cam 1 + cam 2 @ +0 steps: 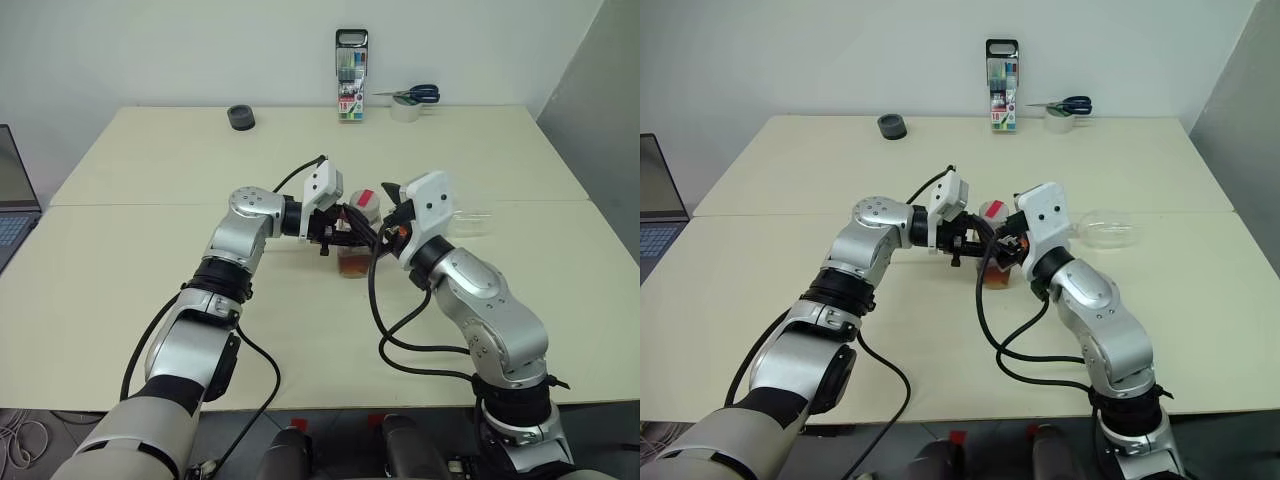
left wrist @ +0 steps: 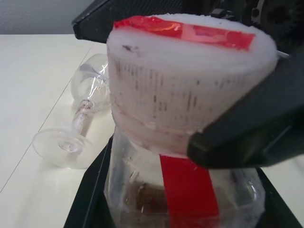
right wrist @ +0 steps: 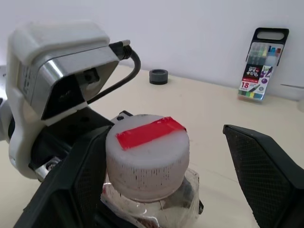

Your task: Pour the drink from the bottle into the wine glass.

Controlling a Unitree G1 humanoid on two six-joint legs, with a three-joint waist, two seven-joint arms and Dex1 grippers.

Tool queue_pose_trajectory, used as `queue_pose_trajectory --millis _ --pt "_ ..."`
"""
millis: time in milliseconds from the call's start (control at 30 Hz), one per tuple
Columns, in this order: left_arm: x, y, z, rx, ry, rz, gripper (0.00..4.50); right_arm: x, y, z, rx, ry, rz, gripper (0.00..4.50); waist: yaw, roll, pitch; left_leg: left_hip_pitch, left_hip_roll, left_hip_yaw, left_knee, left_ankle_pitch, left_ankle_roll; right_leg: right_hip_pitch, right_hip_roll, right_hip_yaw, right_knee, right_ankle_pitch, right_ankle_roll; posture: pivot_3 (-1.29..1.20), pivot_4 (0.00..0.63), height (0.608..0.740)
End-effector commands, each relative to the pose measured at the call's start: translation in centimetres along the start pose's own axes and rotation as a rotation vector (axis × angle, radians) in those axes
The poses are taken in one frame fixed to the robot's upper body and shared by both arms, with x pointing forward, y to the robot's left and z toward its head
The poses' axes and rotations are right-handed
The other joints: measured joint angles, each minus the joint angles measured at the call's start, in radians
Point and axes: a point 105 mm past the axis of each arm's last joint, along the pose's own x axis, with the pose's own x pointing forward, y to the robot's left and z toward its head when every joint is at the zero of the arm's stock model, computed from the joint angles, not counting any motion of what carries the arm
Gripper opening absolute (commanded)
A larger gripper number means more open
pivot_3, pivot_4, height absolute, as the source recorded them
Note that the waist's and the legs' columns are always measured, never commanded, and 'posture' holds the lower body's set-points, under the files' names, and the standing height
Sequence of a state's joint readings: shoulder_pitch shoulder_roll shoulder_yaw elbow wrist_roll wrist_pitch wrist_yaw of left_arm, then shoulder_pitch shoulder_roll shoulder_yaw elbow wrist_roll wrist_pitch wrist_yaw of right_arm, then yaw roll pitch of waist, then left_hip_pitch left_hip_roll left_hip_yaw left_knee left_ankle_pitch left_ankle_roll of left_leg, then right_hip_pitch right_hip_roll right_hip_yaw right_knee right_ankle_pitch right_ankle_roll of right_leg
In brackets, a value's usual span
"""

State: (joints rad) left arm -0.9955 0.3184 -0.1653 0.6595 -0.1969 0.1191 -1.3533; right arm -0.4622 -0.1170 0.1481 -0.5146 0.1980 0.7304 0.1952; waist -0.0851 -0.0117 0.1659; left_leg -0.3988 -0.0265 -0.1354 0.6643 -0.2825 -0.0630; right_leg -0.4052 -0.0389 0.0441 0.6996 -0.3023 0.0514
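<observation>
The bottle (image 1: 355, 243) stands upright mid-table, a shallow pool of dark amber drink (image 1: 352, 264) at its base, the white cap (image 3: 147, 162) with its red strip on top. That cap has to come off before any pouring, and the two arms look set up for exactly that.

The left gripper (image 1: 335, 228) reaches in sideways and is clamped on the bottle's body just under the cap, its black fingers (image 2: 90, 194) pressed against the clear plastic. By my reading it's there as a vice, steadying the bottle so it won't spin.

The right gripper (image 3: 171, 156) sits right at the cap, jaws spread wide. In its wrist view one finger (image 3: 80, 171) lies against the cap's side, while the other stands well apart with bare table between. So the cap is inside the open claw, off to one finger's side and not gripped. Closing on it looks like the next call.

And the glass (image 1: 1108, 230)? It's lying on its side on the table (image 1: 150, 170), beyond the right gripper, bowl, stem and foot all down flat. It will likely need standing up before the drink can go in.

Along the back edge: a marker case (image 1: 351, 76), scissors (image 1: 415, 95) on a tape roll, a small dark ring (image 1: 241, 117).
</observation>
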Motion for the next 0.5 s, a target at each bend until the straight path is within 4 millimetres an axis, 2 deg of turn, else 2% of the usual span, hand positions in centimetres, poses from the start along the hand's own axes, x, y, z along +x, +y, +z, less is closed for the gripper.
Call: queue_pose_trajectory --millis 33,267,367,467,500 --pt "-0.3 0.4 2.4 0.078 -0.041 0.009 1.76 0.0 -0.9 1.8 -0.026 -0.068 -0.072 3.63 0.000 0.000 0.000 0.000 0.000 0.000 0.000 0.000 0.000 0.000 0.000 0.000 0.000 0.000 0.000 0.00 0.150 0.740" --pt "-0.3 0.4 2.3 0.075 -0.040 0.010 1.76 0.2 0.1 1.9 -0.047 -0.078 -0.074 3.63 -0.001 0.000 0.000 0.000 0.000 0.000 0.000 0.000 0.000 0.000 0.000 0.000 0.000 0.000 0.000 0.00 0.150 0.740" --pt "-0.3 0.3 2.2 0.073 -0.040 0.010 1.76 0.3 0.1 1.8 -0.060 -0.080 -0.088 2.92 -0.001 0.000 0.000 0.000 0.000 0.000 0.000 0.000 0.000 0.000 0.000 0.000 0.000 0.000 0.000 0.00 0.150 0.740" --pt "-0.3 0.3 2.2 0.071 -0.039 0.010 1.76 0.3 0.2 1.7 -0.071 -0.080 -0.096 1.96 -0.001 0.000 0.000 0.000 0.000 0.000 0.000 0.000 0.000 0.000 0.000 0.000 0.000 0.000 0.000 0.00 0.150 0.740" --pt "-0.3 0.3 2.2 0.071 -0.039 0.010 1.75 0.3 0.2 1.7 -0.077 -0.081 -0.097 1.92 -0.001 0.000 0.000 0.000 0.000 0.000 0.000 0.000 0.000 0.000 0.000 0.000 0.000 0.000 0.000 0.00 0.150 0.740"
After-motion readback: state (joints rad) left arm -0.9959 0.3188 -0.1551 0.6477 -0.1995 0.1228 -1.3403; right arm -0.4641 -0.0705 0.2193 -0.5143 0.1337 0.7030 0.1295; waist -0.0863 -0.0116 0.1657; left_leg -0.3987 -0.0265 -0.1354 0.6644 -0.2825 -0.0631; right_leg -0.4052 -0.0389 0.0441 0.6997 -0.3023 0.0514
